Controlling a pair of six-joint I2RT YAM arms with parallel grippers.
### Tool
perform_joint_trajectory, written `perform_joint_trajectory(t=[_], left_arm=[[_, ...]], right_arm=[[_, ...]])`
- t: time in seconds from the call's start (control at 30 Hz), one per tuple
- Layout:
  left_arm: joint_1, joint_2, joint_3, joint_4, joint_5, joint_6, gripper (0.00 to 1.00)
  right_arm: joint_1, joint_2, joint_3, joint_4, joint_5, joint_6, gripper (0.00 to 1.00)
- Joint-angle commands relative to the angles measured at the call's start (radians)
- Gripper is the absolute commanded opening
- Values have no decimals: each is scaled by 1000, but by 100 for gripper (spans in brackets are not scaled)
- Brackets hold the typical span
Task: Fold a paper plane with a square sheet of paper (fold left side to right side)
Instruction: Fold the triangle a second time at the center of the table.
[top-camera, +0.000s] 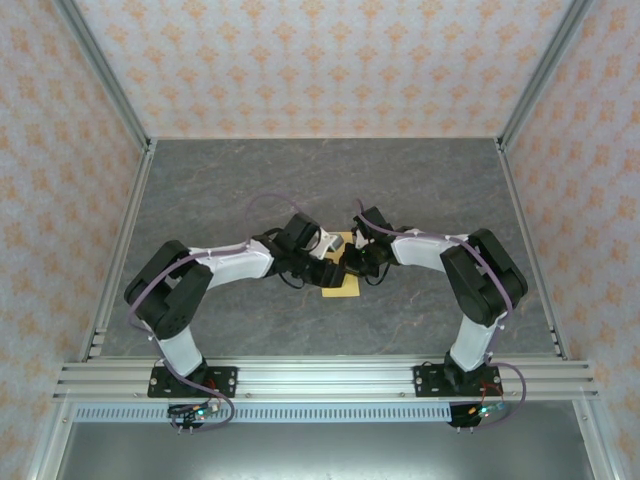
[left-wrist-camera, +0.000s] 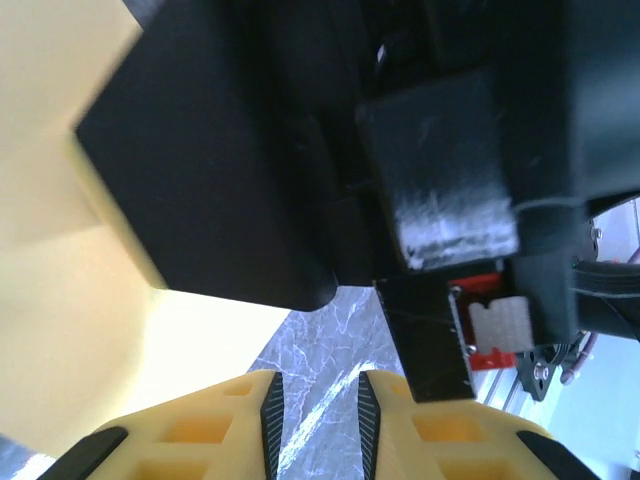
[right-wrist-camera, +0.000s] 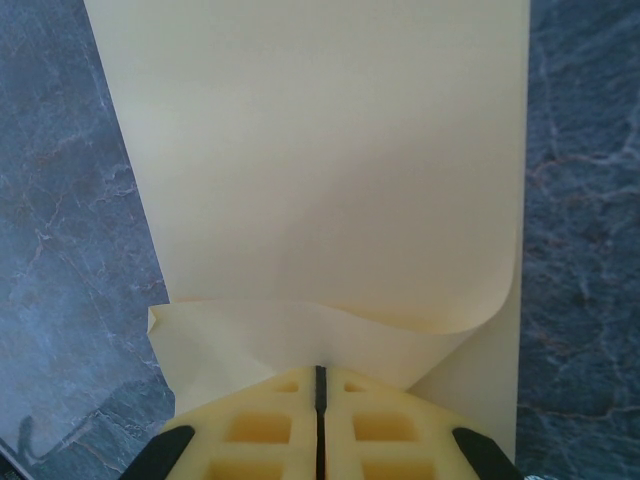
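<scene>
Pinching what looks like the lifted edge of the square sheet of paper (right-wrist-camera: 320, 150), the right gripper (right-wrist-camera: 320, 405) has its jaws pressed together, and the flap curls over just ahead of them. The left gripper (left-wrist-camera: 318, 415) has its jaws slightly apart, with bare tabletop (left-wrist-camera: 315, 340) between them and paper to their left. The side-to-side fold is laid over but not creased; the plane folds remain.

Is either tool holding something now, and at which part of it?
The right tool pinches the yellow sheet of paper at its lifted, curled edge; the left tool, slightly open, holds nothing.
</scene>
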Motion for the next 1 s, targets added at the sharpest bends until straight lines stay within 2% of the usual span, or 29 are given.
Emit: perform_joint_trajectory(t=[0.0, 0.23, 0.43, 0.97], left_arm=[[-9, 30, -11, 21, 26, -6, 28], [-8, 61, -8, -26, -61, 12, 27], [-7, 74, -10, -52, -92, 24, 26], [-6, 80, -35, -70, -123, 32, 25]], right_arm=[[4, 48, -5, -85, 66, -14, 9], [3, 44, -4, -91, 68, -17, 9], [3, 43, -4, -94, 71, -19, 9], [4, 43, 6, -108, 77, -27, 9]])
